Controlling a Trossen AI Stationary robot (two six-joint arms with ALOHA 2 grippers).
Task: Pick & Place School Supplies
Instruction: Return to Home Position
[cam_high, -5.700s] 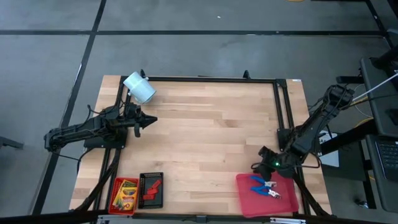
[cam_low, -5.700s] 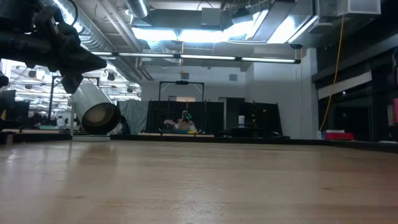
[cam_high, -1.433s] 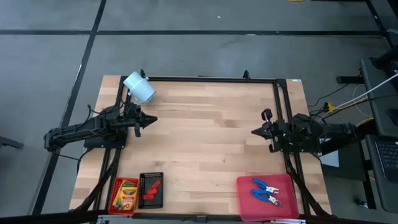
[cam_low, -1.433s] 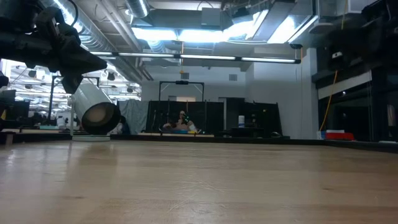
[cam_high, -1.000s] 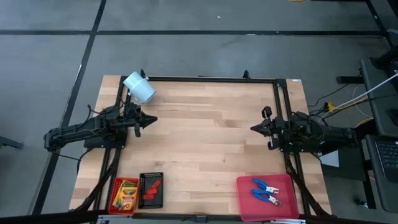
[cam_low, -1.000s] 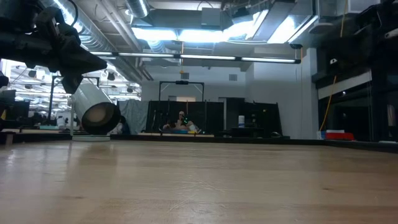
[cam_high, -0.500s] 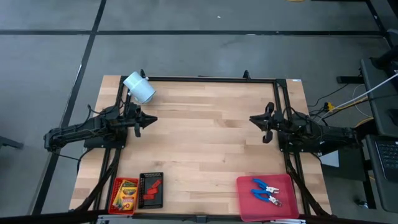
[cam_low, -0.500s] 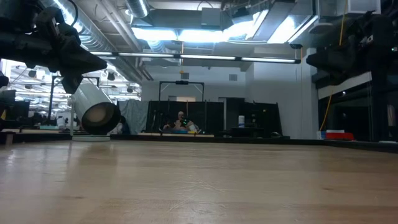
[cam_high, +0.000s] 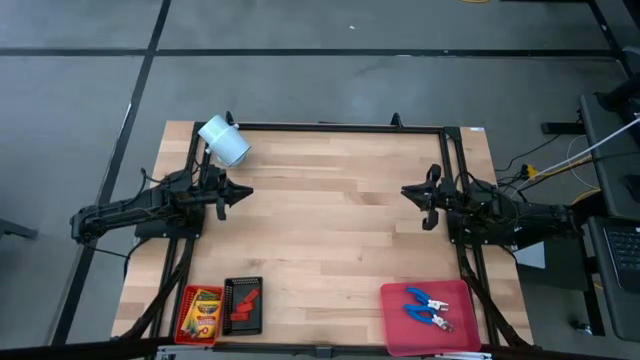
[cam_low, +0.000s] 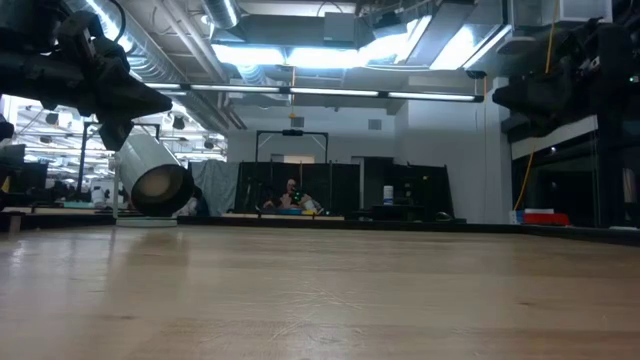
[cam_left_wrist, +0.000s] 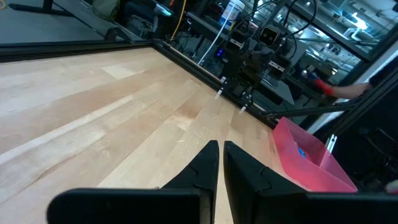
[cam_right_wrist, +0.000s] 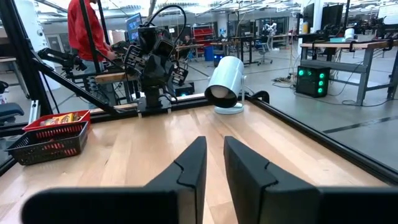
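Left hand (cam_high: 245, 191) hovers over wooden table (cam_high: 330, 235).

Robotics lab — exposed ceiling ducts (cam_low: 190, 62), strip lights (cam_low: 290, 55), equipment-laden workbenches (cam_right_wrist: 339, 45), concrete floor (cam_high: 320, 90).

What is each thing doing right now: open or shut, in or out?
left gripper: shut, empty.
right gripper: slightly open, empty.
crayon boxes: lying in the red basket.
red pieces: in the black tray.
blue punchers: lying in the red bin.
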